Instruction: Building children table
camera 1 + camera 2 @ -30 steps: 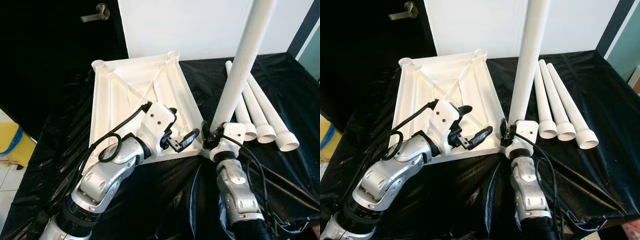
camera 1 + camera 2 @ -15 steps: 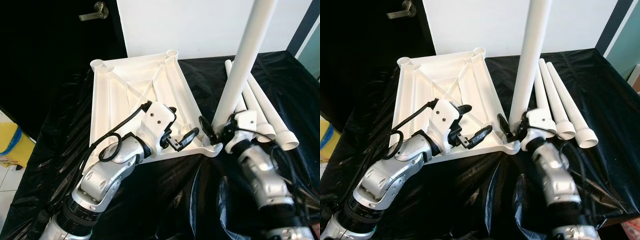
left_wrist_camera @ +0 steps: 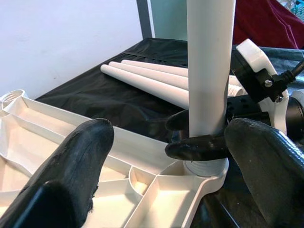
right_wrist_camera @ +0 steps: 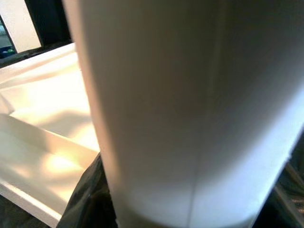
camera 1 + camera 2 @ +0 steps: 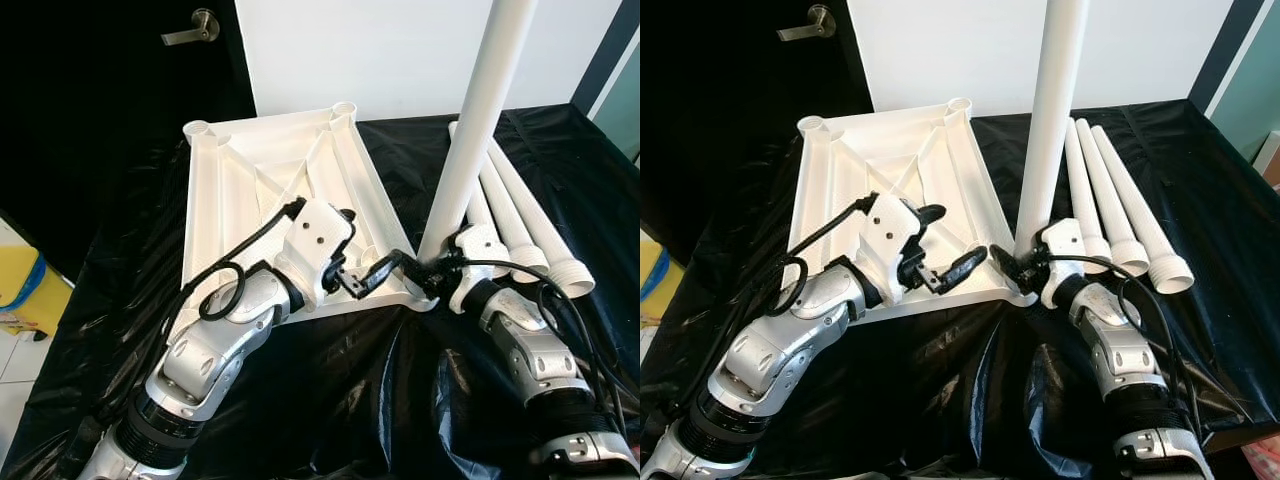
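The white tabletop (image 5: 280,200) lies upside down on the black-covered desk (image 5: 330,390), ribs facing up, a round socket at each corner. One white leg (image 5: 470,140) stands upright in the near corner socket on the robot's right. The right gripper (image 3: 192,135) is clamped around the base of that leg, just above the socket, its black fingers (image 3: 197,147) wrapped against the tube. The left gripper (image 5: 362,268) hovers over the tabletop's near edge just beside that corner, fingers spread wide and holding nothing. Whether the leg is fully seated in the socket is hard to judge from here. Three more spare legs (image 5: 1120,215) lie side by side on the desk, further right.
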### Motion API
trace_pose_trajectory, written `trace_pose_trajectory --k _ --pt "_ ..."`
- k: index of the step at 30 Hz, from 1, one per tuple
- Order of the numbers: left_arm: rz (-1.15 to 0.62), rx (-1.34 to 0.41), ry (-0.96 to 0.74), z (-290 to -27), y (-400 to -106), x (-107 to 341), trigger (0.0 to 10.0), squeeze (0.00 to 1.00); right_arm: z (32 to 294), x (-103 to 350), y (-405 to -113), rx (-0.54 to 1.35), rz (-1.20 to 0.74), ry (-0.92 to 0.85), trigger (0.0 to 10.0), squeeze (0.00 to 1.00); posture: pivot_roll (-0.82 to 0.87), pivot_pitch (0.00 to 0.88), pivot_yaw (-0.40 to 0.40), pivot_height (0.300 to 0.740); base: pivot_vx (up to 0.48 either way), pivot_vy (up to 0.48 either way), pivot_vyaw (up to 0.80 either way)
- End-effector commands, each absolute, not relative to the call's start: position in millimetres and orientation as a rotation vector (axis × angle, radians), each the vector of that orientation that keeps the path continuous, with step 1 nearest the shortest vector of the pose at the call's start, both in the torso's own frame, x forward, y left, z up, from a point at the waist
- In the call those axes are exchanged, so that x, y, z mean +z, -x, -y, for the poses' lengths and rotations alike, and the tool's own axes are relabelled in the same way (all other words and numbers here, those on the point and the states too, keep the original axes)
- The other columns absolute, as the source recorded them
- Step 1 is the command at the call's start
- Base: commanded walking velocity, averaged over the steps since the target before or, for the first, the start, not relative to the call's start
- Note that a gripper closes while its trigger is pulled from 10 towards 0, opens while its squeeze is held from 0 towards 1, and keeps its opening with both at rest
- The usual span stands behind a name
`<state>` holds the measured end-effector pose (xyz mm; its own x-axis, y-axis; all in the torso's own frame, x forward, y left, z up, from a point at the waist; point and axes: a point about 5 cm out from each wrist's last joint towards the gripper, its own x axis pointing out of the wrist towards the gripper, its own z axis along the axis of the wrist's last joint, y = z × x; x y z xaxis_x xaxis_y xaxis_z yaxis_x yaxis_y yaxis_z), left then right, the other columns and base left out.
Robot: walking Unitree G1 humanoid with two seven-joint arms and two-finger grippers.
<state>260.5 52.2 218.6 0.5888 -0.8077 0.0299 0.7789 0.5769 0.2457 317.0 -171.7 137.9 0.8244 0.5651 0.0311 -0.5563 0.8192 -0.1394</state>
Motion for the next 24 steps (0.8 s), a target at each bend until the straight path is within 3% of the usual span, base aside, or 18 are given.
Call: trace_pose_trajectory --k 1,2,3,4,8,15,24 --pt "0.137 -0.997 -0.226 -52 -259 216 10.0 0.0 171 128 -316 0.601 0.02 0.138 0.0 0.0 -0.05 0.066 0.049 0.74 0.0 0.0 0.0" --pt "0.136 -1.0 -0.227 -52 -259 216 10.0 0.0 174 125 -317 0.55 0.016 0.137 3.0 0.0 -0.05 0.063 0.049 0.74 0.0 0.0 0.0" --pt "0.136 -1.002 -0.227 -51 -258 215 10.0 0.0 176 123 -317 0.516 0.011 0.134 7.6 0.0 -0.06 0.059 0.046 0.74 0.0 0.0 0.0" --pt "0.136 -1.004 -0.226 -51 -258 215 10.0 0.0 177 122 -317 0.485 0.012 0.126 10.0 0.0 -0.06 0.058 0.046 0.74 0.0 0.0 0.0" --pt "0.136 -1.006 -0.225 -50 -258 215 10.0 0.0 178 122 -318 0.469 0.013 0.115 10.0 0.0 -0.06 0.057 0.045 0.74 0.0 0.0 0.0" --pt "0.146 -1.009 -0.212 -45 -260 215 10.0 0.0 159 106 -313 0.069 -0.082 -0.002 10.0 0.0 -0.07 0.035 0.018 0.74 0.0 0.0 0.0" --pt "0.146 -1.017 -0.205 -42 -257 213 10.0 0.0 133 97 -307 -0.19 -0.129 -0.118 10.0 0.0 -0.06 0.034 0.03 0.74 0.0 0.0 0.0"
